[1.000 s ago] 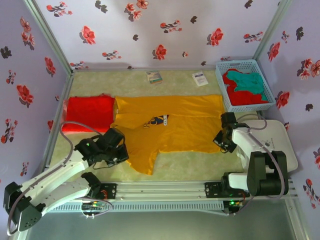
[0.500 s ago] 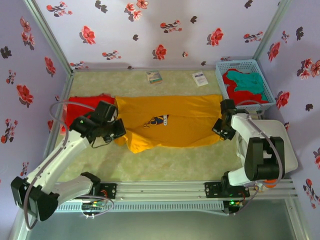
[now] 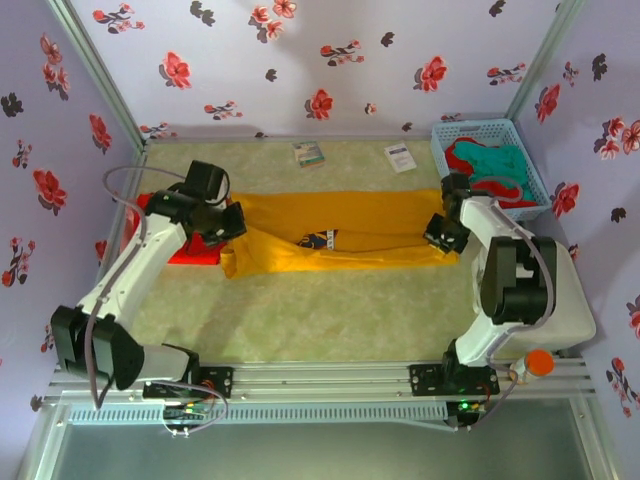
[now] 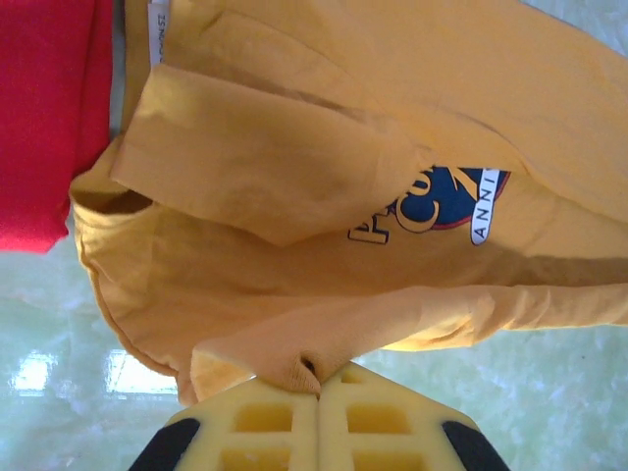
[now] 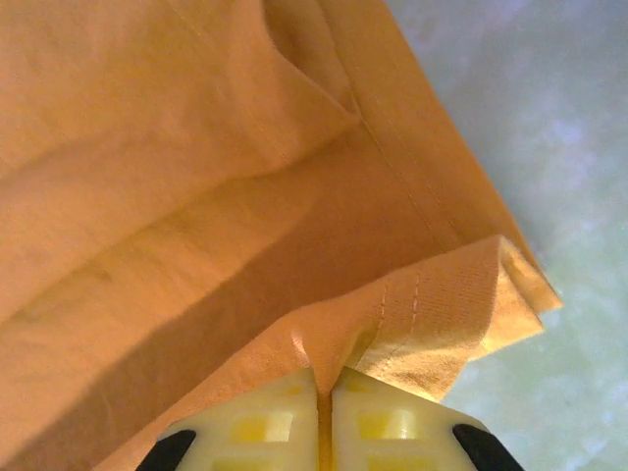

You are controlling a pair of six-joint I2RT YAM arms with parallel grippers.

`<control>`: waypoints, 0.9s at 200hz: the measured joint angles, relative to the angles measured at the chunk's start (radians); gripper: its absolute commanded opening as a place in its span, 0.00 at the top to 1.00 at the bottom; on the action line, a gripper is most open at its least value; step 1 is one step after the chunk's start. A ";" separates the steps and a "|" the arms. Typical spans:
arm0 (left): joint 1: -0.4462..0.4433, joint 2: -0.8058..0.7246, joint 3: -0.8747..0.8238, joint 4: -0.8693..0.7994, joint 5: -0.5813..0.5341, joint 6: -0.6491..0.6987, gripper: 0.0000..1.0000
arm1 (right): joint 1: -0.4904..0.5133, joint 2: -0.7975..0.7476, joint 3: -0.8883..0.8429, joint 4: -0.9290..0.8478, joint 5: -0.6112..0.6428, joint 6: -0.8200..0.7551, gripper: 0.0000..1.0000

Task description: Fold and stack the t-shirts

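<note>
Clamping hems of the soft, creased mustard-yellow t-shirt (image 3: 380,210), left gripper (image 4: 316,378) and right gripper (image 5: 324,388) hold a long, seemingly doubled band.

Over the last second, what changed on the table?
Both pairs of jaws, shut on the near edge of the yellow t-shirt, carried it away from the bases over the shirt, folding it into a narrow band. Nothing was let go. The red t-shirt, blue basket and paper cards stayed put.

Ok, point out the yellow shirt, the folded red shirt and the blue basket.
yellow shirt (image 3: 380,215), top view, folded layer right of the print.
red shirt (image 4: 44,108), left wrist view, flat top face.
blue basket (image 3: 475,127), top view, far rim.
</note>
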 measured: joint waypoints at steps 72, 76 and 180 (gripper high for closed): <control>0.018 0.137 0.061 0.030 0.013 0.057 1.00 | -0.006 0.117 0.104 -0.015 -0.010 -0.037 0.49; 0.019 0.142 0.064 0.031 0.013 0.059 1.00 | -0.006 0.119 0.104 -0.016 -0.011 -0.031 0.46; 0.075 0.332 0.229 0.058 0.052 0.081 1.00 | -0.005 -0.020 0.017 0.002 -0.011 -0.052 0.20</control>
